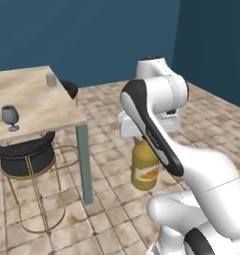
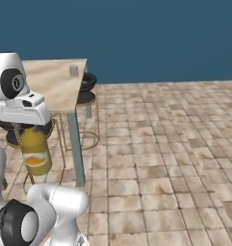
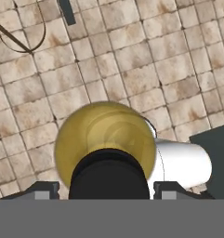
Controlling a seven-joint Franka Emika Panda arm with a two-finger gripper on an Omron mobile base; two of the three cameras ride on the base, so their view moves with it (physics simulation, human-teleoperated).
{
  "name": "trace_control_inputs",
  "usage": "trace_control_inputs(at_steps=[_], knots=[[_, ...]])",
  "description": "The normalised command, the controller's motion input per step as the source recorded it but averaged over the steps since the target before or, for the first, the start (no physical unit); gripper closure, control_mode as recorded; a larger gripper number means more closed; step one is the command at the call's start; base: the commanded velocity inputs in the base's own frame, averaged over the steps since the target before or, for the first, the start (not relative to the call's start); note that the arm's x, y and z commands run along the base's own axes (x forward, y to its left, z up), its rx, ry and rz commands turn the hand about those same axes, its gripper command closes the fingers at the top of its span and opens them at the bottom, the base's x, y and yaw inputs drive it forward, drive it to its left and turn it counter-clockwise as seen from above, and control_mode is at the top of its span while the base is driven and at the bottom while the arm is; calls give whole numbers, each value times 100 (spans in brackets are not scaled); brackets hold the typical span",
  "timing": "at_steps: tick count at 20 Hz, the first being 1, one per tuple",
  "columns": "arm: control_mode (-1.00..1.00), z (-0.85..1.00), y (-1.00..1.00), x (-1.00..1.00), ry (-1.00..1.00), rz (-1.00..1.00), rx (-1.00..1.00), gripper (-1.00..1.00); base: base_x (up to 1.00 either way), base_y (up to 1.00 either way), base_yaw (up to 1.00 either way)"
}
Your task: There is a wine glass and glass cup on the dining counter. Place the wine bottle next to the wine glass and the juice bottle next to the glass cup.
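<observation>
— So what stands at the left, on the dining counter [image 1: 52, 107]?

— Nearest its front edge, the wine glass [image 1: 10, 117] stands upright on its foot. Farther back, near the far corner, sits the glass cup [image 1: 51, 79], well apart from the stemmed glass. In the right base view the same cup [image 2: 73, 71] shows close to the counter's far edge. A dark round stool [image 1: 27, 152] on thin gold legs is tucked under the near side, and a second stool [image 2: 87, 81] stands by the far side.

— And moving right, off the counter?

— My gripper [image 1: 140, 140] hangs above the tiled floor [image 1: 116, 164], beside the counter's grey-green leg [image 1: 84, 164]. It is clamped on the juice bottle [image 1: 144, 171] at the neck, and the bottle hangs upright below my hand, clear of the floor and of the counter.

— How does that grip look from the hand?

— Looking straight down, I see the black cap [image 3: 108, 174] between my two fingertips [image 3: 41, 189], with the yellow shoulders of the juice bottle [image 3: 92, 130] spreading beneath and tiles under that.

— And in the right base view?

— The juice bottle [image 2: 35, 151], label outward, hangs in front of the stool, beside the counter's leg.
</observation>
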Motion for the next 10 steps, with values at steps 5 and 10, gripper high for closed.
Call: trace_control_inputs(at_steps=[5, 10], knots=[[100, 0, 0, 0, 0, 0, 0, 100, 76, -41, 0], [100, 0, 0, 0, 0, 0, 0, 100, 76, -41, 0]])
